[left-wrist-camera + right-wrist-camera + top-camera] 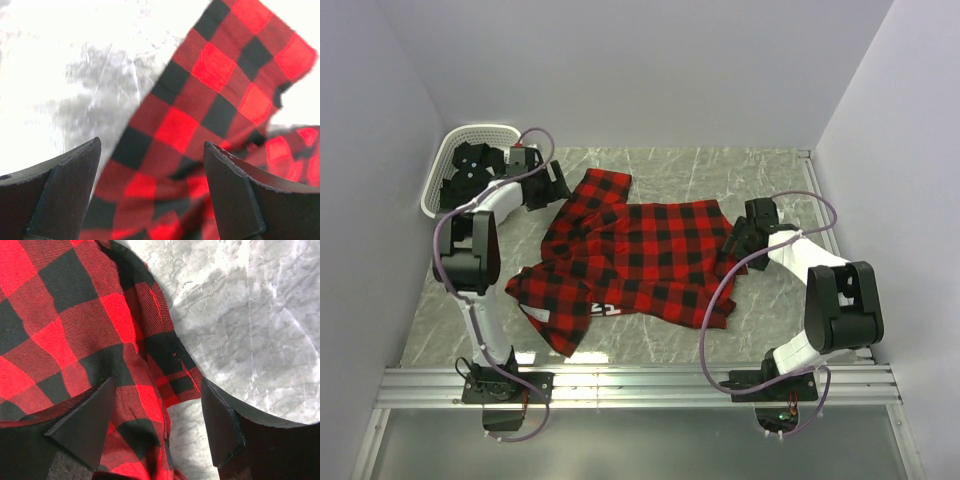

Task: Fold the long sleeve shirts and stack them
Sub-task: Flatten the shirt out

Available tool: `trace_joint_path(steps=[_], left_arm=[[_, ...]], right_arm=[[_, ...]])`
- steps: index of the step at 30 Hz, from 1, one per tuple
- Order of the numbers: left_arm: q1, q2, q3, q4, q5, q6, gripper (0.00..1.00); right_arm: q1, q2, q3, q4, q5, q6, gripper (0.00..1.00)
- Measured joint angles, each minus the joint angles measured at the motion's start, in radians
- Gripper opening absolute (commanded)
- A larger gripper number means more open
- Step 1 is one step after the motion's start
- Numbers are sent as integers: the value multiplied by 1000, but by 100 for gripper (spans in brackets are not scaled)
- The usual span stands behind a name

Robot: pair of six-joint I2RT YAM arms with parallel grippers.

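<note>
While the flannel shirt (pixel 640 255) lies spread and rumpled mid-frame on the marble worktop (pixel 760 170), left claw (pixel 152 145) stands wide open above its sleeve, upper left beside the basket (pixel 480 130), holding nothing. Right claw (pixel 157 382), also open, straddles the shirt's right edge, gripping nothing.

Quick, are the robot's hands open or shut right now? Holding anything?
Left gripper: open, holding nothing, over the flannel shirt.
Right gripper: open, shirt edge between its jaws, not gripped.
</note>
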Motion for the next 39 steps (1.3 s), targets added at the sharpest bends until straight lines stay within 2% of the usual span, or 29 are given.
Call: trace_joint_path(steps=[7, 11, 17, 19, 23, 26, 27, 28, 29, 30, 34, 35, 39], left_arm=[[-42, 137, 85, -41, -78, 79, 86], [-77, 142, 102, -63, -133, 96, 85], [-134, 150, 103, -91, -242, 123, 77], [-151, 154, 103, -92, -281, 130, 67], [-168, 159, 103, -93, -323, 140, 51], [-171, 161, 104, -97, -338, 146, 38], [-172, 165, 109, -100, -339, 146, 28], [-173, 169, 116, -102, -339, 147, 22], [-175, 174, 125, -104, -340, 146, 15], [-177, 179, 132, -105, -341, 147, 1], [-183, 208, 179, -116, -356, 164, 0], [-184, 219, 193, -118, -358, 165, 1], [-184, 278, 294, -153, -375, 173, 1]], right_arm=[[0, 24, -2, 4, -25, 0, 71], [0, 27, -2, 5, -29, 0, 69], [0, 46, -8, 7, -32, 0, 66], [0, 50, -8, 9, -32, -1, 64], [0, 61, -8, 13, -33, -6, 51], [0, 68, -6, 18, -31, -10, 47], [0, 69, -5, 17, -31, -11, 45], [0, 72, -3, 16, -29, -12, 42], [0, 76, 2, 14, -27, -12, 34], [0, 82, 7, 12, -27, -14, 29], [0, 92, 14, 9, -24, -15, 4], [0, 93, 14, 9, -24, -15, 1], [-4, 93, 14, 6, -19, -10, 0]])
